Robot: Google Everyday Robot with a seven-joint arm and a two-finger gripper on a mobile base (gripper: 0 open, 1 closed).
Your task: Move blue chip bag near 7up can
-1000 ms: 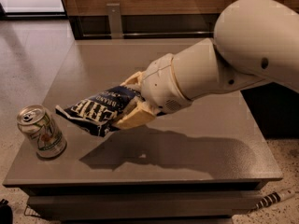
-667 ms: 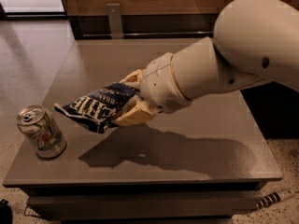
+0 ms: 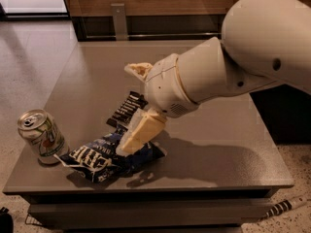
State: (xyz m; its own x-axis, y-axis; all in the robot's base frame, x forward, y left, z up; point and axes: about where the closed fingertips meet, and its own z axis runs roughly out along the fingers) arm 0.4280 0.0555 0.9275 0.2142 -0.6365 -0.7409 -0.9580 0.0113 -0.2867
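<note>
Bag on the deck, by the look of it: the blue chip bag [image 3: 104,159] lies crumpled on the worktop [image 3: 97,72] close to the front-left corner. Its left tip is just beside the 7up can [image 3: 41,137], which stands upright at the left edge. Right over the bag hangs the gripper [image 3: 125,108], fingers spread wide, the lower one on or just above the foil and the upper one well clear, so nothing is clamped. A slim black bar wrapper [image 3: 127,108] lies behind the bag, toward the middle. I'd call the placing as good as done; what's left is for the arm to lift away without dragging the bag along.
</note>
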